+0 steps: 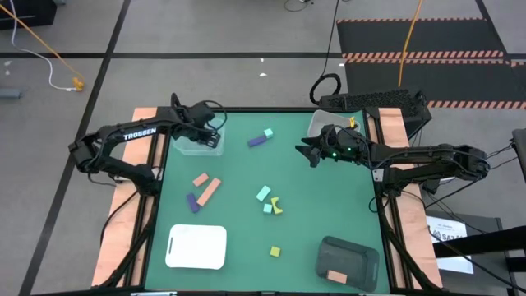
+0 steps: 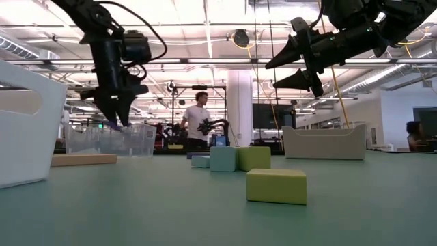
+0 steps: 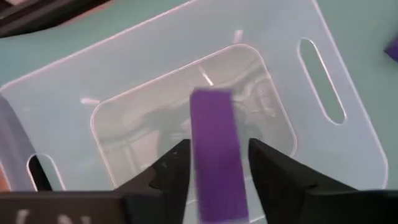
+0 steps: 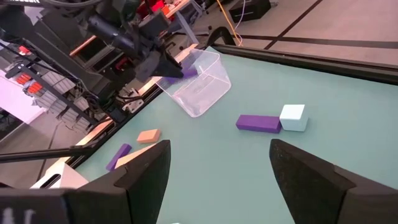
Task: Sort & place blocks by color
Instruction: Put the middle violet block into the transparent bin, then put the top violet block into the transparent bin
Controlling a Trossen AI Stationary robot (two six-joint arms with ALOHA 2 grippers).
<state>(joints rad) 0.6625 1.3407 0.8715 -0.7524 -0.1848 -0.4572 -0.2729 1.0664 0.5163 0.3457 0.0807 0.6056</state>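
My left gripper (image 3: 214, 171) hangs over a clear tub (image 1: 200, 140) at the table's far left, letting go of a purple bar (image 3: 214, 149). In the low view the left gripper (image 2: 115, 121) points down above the tub (image 2: 109, 140). My right gripper (image 1: 311, 152) is open in the air right of the table's centre, holding nothing. Loose blocks lie flat on the green mat: a purple bar with a mint cube (image 1: 261, 138), two salmon pieces (image 1: 205, 186), a purple piece (image 1: 193, 202), mint cubes (image 1: 264, 197), a yellow arch (image 1: 278, 205) and a yellow cube (image 1: 275, 251). My left gripper is releasing the purple bar from between its two fingers (image 3: 171, 171), one on each long side face near the bar's end (image 3: 217, 186). The fingers come from above, pointing down. The bar is lifted clear and juts out past the fingertips over the tub's open top.
A second clear tub (image 1: 325, 122) with a yellow block (image 1: 353, 122) stands at the far right. A white tray (image 1: 196, 247) sits near left, a dark tray (image 1: 348, 261) holding a salmon block (image 1: 335, 275) near right. A person (image 2: 198, 123) stands in the room behind.
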